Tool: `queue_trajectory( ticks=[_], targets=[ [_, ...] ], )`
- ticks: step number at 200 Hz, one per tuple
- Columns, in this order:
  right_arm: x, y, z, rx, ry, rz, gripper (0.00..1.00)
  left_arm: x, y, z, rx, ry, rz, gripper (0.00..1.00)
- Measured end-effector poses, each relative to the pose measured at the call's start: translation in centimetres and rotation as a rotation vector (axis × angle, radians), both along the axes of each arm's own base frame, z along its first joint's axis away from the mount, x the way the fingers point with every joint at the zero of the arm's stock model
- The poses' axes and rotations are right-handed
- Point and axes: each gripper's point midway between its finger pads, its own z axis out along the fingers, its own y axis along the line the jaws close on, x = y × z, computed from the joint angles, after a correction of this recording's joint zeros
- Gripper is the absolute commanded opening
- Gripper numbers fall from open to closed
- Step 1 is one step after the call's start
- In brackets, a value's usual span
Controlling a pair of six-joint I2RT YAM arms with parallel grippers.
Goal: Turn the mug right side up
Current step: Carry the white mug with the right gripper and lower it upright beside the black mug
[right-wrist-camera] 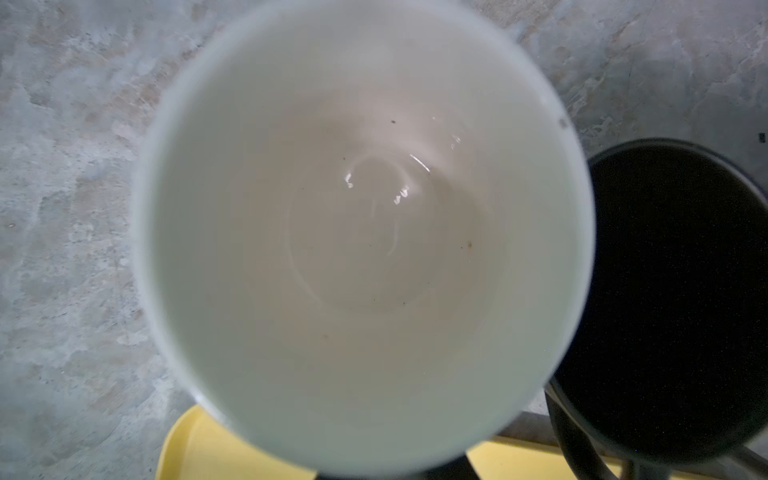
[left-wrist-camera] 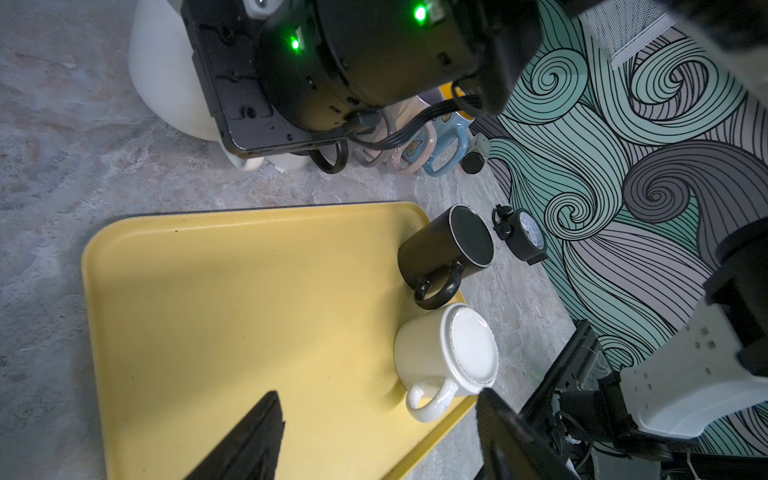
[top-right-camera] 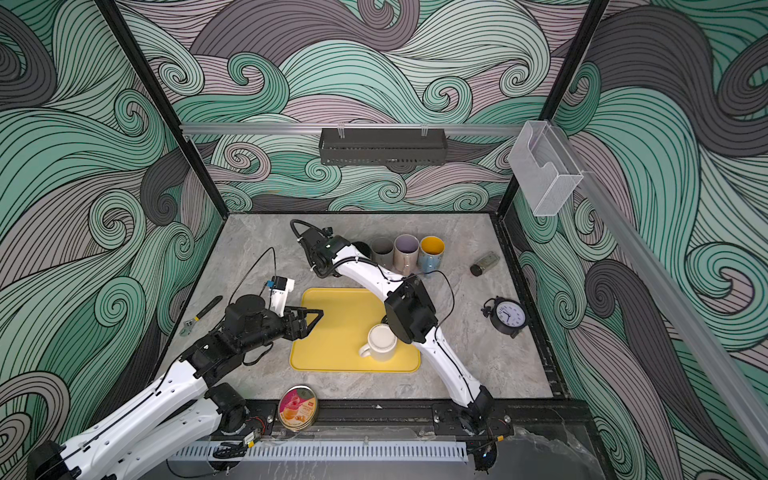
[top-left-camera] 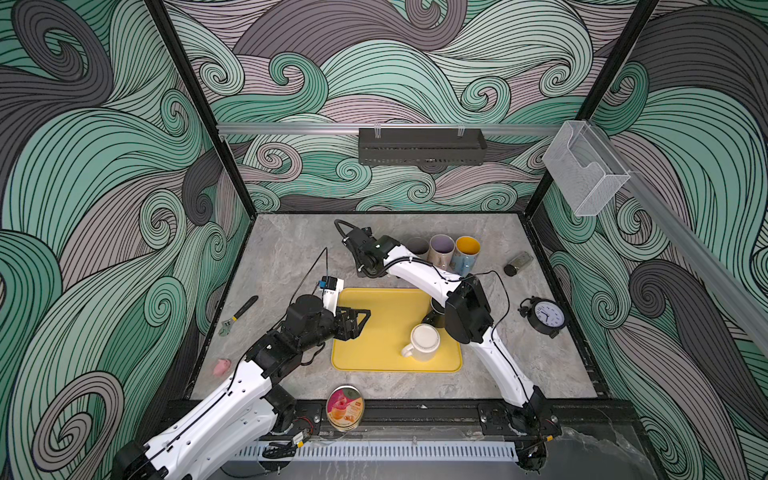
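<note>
Two mugs stand upside down on the yellow tray (top-left-camera: 374, 332): a cream mug (top-left-camera: 424, 343) (left-wrist-camera: 440, 353) and a black mug (left-wrist-camera: 444, 249), half hidden under the right arm in both top views. At the back, just beyond the tray, my right gripper (top-left-camera: 368, 270) is shut on a white mug (right-wrist-camera: 365, 232) (left-wrist-camera: 166, 83). That mug is mouth up, next to an upright black mug (right-wrist-camera: 673, 299). My left gripper (top-left-camera: 357, 318) (left-wrist-camera: 378, 419) hangs open over the tray's left part, holding nothing, with the cream mug's handle a little ahead of it.
Grey, lilac and blue mugs (top-left-camera: 442, 249) stand upright in a row at the back. A clock (top-left-camera: 546, 316) and a small jar (top-left-camera: 517, 264) lie to the right. A wrench (top-left-camera: 239, 315) and a pink item (top-left-camera: 221, 366) lie to the left. A round tin (top-left-camera: 345, 407) sits at the front edge.
</note>
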Motion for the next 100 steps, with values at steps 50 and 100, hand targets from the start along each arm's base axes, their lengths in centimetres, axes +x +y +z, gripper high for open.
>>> queue_trajectory(
  ticks=[50,100],
  targets=[
    [0.0,0.0,-1.3,0.003,0.018,-0.026,0.00,0.0,0.0,0.0,0.000,0.000,0.000,0.75],
    [0.7,0.0,-2.5,0.024,0.036,-0.046,0.00,0.0,0.0,0.0,0.001,-0.001,0.000,0.75]
  ],
)
